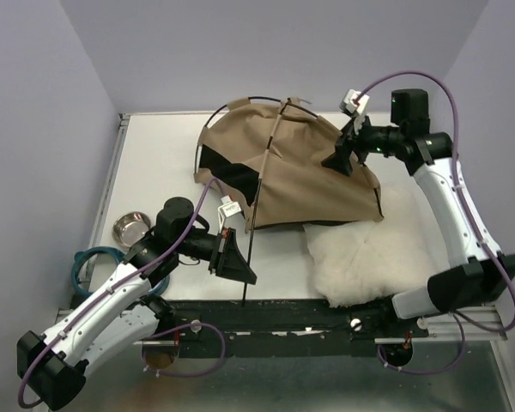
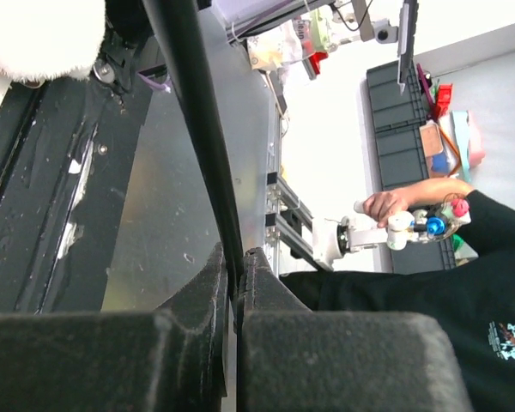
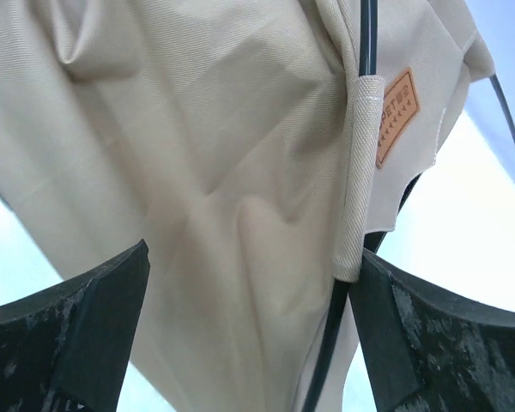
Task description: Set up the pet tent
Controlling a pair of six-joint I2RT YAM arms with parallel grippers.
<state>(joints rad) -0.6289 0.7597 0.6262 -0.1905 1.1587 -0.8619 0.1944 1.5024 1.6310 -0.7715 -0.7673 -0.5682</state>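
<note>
The tent (image 1: 309, 180) was found on the desk (image 1: 154, 154) at the middle of the far edge, already partly raised on bent poles, with its right part close to the far right corner. A cushion (image 1: 369, 249) lay just beside it, toward the near right corner. One pole (image 2: 199, 129) ran out of the fabric toward the near edge, and its free end reached over that edge. The left gripper (image 2: 238, 268) was pressed together on this pole, near the middle of the near edge, so the pole was pinched between the two fingers. The right gripper (image 1: 339, 161) was held over the right part of the tent with its fingers spread wide; only fabric and a sleeve (image 3: 358, 180) with a second pole inside were seen between them, and nothing was pinched. A small label (image 3: 396, 116) was visible beside that sleeve. The step in hand was judged to be the bending of the pinched pole, so that the fabric is lifted further. For this to be done well, the tent should first be gripped by the right gripper at the sleeve, so that it is not dragged over the desk. The pole should then be pushed slowly along its own line, because it looked springy and could slip out of the fingers.
</note>
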